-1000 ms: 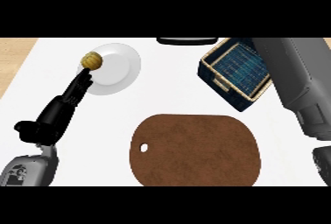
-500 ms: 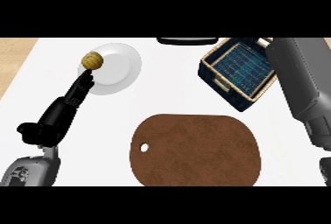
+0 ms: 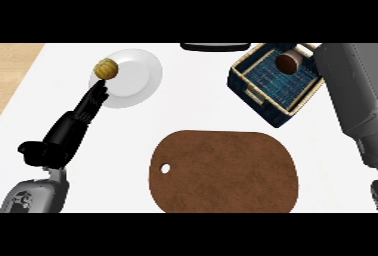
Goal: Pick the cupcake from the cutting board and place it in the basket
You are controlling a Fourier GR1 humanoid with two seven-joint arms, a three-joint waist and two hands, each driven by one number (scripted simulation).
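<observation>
You will find the cupcake point(image 3: 286, 62) inside the basket point(image 3: 263, 100) (far right of the desk point(image 3: 192, 105)), apart from the cutting board point(image 3: 225, 172). The left hand point(image 3: 74, 125) is open, fingertips at the plate point(image 3: 136, 75). The right hand is out of view.

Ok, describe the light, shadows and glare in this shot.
Head view: even light, no glare on the counter; no clear cast shadow under the board or plate; the basket interior is dark, the cupcake a brown spot; the right forearm is cropped by the edge.
</observation>
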